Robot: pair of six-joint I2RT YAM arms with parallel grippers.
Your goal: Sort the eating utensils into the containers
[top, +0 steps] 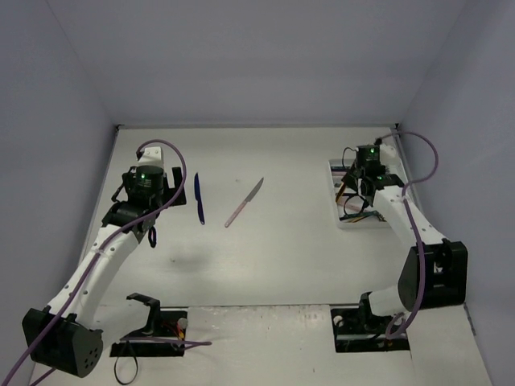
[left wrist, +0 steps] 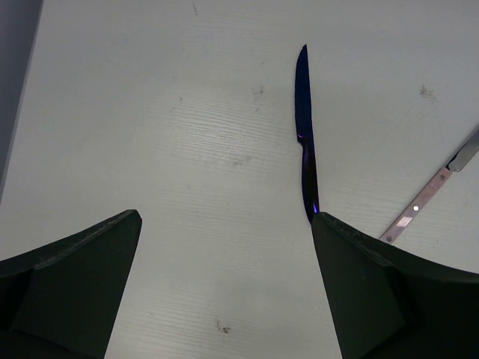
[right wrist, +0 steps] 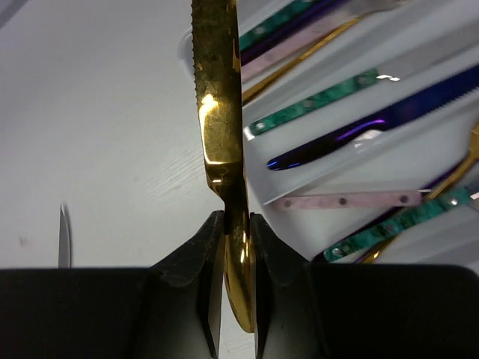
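Your right gripper (right wrist: 236, 224) reaches to the white tray's (right wrist: 441, 153) edge, clamped on a gold knife (right wrist: 217, 112); your left gripper (left wrist: 224, 224) hangs spread wide beside the dark blue knife (left wrist: 303, 112).

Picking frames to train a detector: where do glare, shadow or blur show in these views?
Right wrist view: a bright glare patch on the gold knife in the right gripper, smaller glints on utensils in the tray. Left wrist view: even light, the dark blue knife sharp with one violet glint. Top view: a faint shadow on the table.
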